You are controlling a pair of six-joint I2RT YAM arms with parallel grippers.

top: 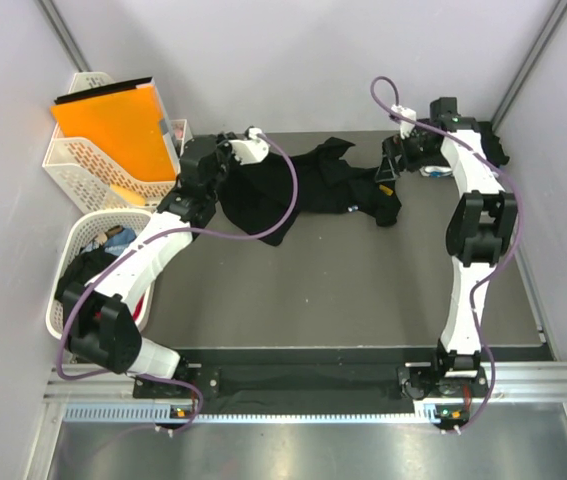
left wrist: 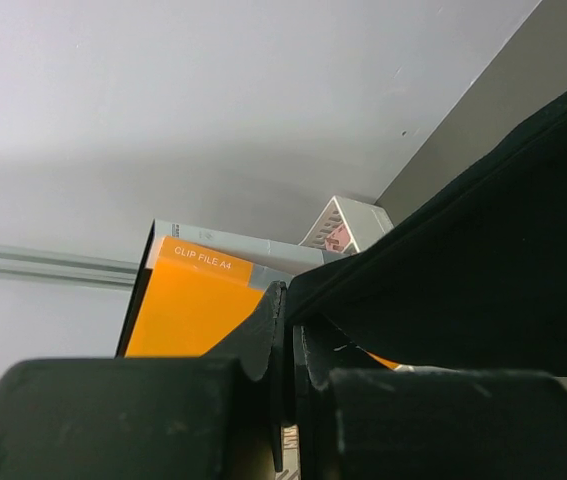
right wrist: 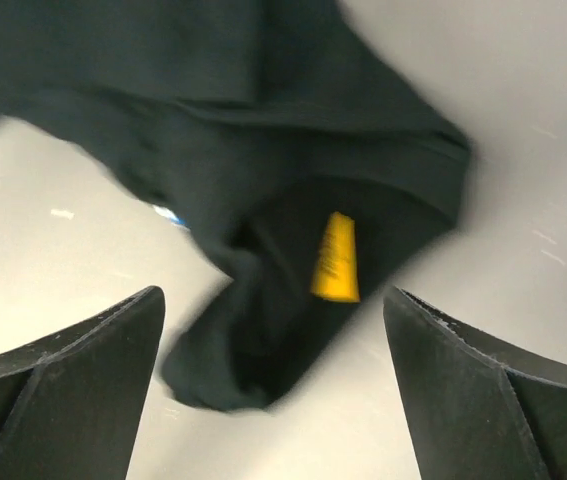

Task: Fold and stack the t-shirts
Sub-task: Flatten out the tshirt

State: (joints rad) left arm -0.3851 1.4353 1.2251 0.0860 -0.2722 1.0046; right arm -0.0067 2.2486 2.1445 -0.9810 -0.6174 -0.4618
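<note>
A black t-shirt (top: 333, 190) lies crumpled across the back of the table, its left part hanging up from my left gripper (top: 227, 166). In the left wrist view that gripper (left wrist: 291, 302) is shut on an edge of the black cloth (left wrist: 483, 260), which stretches away to the right. My right gripper (top: 391, 168) hovers open over the shirt's right end. The right wrist view shows its fingers (right wrist: 83, 370) wide apart above a bunched fold of the shirt (right wrist: 263, 150) with a yellow label (right wrist: 335, 257). Nothing sits between them.
A white lattice basket (top: 71, 160) at the back left holds an orange folder (top: 113, 125), also seen as the orange folder (left wrist: 193, 310). A second white basket (top: 63, 300) below it holds more shirts (top: 113, 242). Grey walls close in on three sides.
</note>
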